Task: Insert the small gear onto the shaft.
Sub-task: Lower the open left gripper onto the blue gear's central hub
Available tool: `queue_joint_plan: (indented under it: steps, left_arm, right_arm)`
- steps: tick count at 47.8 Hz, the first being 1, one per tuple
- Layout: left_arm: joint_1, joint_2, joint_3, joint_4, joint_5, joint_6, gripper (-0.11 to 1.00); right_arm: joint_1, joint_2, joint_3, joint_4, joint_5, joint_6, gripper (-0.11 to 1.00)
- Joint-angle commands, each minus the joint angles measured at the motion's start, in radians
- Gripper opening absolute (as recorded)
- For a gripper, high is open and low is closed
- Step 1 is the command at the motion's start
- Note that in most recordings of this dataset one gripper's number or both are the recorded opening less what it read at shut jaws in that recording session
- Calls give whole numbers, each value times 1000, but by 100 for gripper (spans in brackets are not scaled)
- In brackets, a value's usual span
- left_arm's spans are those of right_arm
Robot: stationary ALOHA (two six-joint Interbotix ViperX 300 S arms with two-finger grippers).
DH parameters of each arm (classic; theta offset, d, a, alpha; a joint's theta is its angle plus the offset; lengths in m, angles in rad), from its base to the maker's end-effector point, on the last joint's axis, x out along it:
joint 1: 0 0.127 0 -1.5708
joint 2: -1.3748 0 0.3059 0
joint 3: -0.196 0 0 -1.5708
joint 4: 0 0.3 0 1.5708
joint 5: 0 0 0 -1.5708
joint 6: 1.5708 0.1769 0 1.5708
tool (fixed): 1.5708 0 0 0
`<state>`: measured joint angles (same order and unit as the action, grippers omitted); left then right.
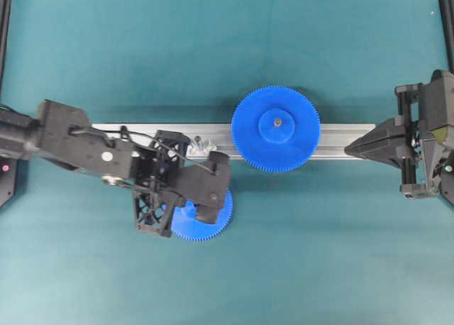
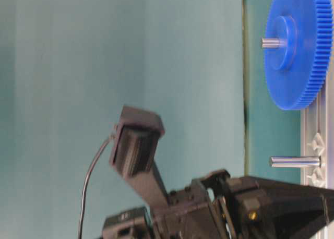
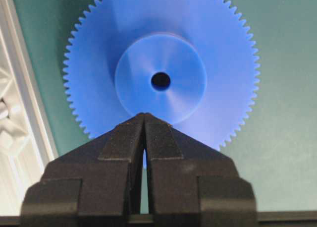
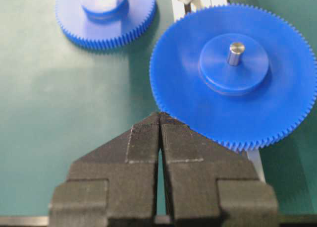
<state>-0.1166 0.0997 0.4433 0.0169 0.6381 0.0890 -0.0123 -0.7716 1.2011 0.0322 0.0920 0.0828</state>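
The small blue plastic gear with fine teeth, a raised round hub and a dark centre hole point(image 1: 206, 222) is lying flat on the teal table mat point(image 1: 213, 48) in the lower centre of the overhead frame, just below the long grooved silver aluminium rail point(image 1: 340, 140) and apart from it. The black left arm is hanging over the gear's upper part, hiding it in that view. In the left wrist frame the gear point(image 3: 163, 68) is filling the upper centre, hub facing up, and the left gripper point(image 3: 144, 119) is pointing at its near rim with the jaws pressed together, nothing between them. Whether the fingertips are touching the gear is not determinable.

The short thin grey metal shaft on its small shiny silver base point(image 1: 198, 145) is standing on the rail just above the small gear, partly screened by the left arm and a cable. In the table-level frame, which is turned sideways, the shaft point(image 2: 295, 161) is showing bare at the lower right.

The wider blue toothed gear point(image 1: 275, 129) is sitting on a second pin on the rail, at the centre of the overhead frame. The right gripper point(image 4: 159, 117) is resting at the right end of the rail, jaws closed and empty, its tips just beside the wider gear's rim in the right wrist frame. The small gear is appearing in that frame's upper left.
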Motion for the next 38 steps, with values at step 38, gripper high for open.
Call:
queue_joint_plan:
  steps: [38]
  left_arm:
    - [-37, 61, -132, 2, 67, -118, -1]
  right_arm:
    - [-2, 0, -6, 2, -5, 9, 3]
